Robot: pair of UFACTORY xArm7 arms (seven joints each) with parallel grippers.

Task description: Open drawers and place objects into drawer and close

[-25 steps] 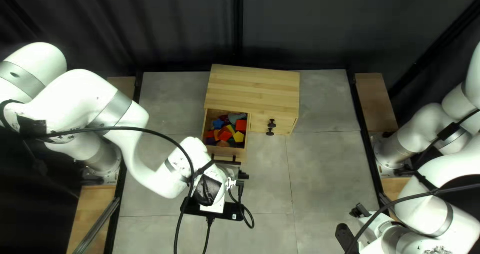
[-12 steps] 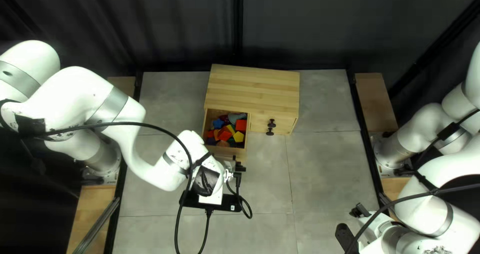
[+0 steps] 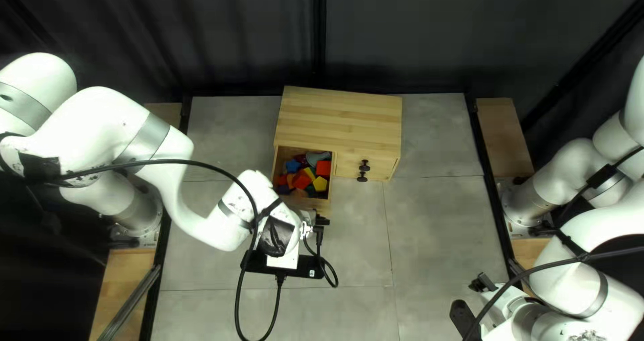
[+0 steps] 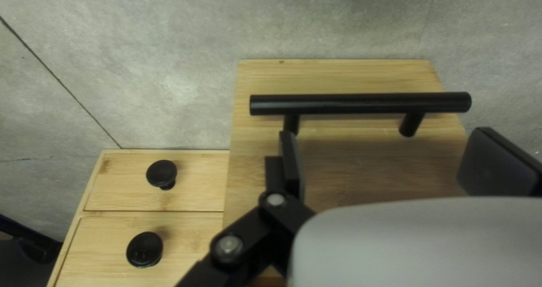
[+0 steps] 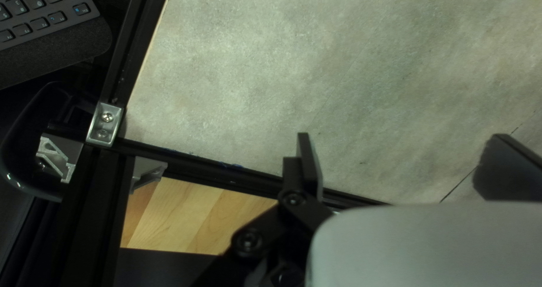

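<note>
As the left arm shifts: its wrist edges toward the wooden cabinet, nearer the front of the open drawer than a second ago.
Left claw: wide open, with nothing held; the long black handle lies just ahead of its fingers, and whether one finger touches the handle's near post I cannot tell.
Open drawer: pulled out just as before; this small move of the arm has not yet carried it inward.
Coloured blocks: heaped inside the open drawer, red, yellow, orange and blue among them, with no visible change in the heap.
Narrower drawers: two beside the open one, both apparently shut, each with a round black knob.
Right arm: unmoved at the right of the top left view.
Right claw: also spread wide and holding nothing, over the bench, well apart from the cabinet.
Meaning for the task: loading looks done for this drawer, and closing it seems the step in hand.
Next move: probably a straight push on the handle or front, kept square to the cabinet.
Risk: an off-centre push could skew the drawer, or a high block could catch under the cabinet top.
</note>
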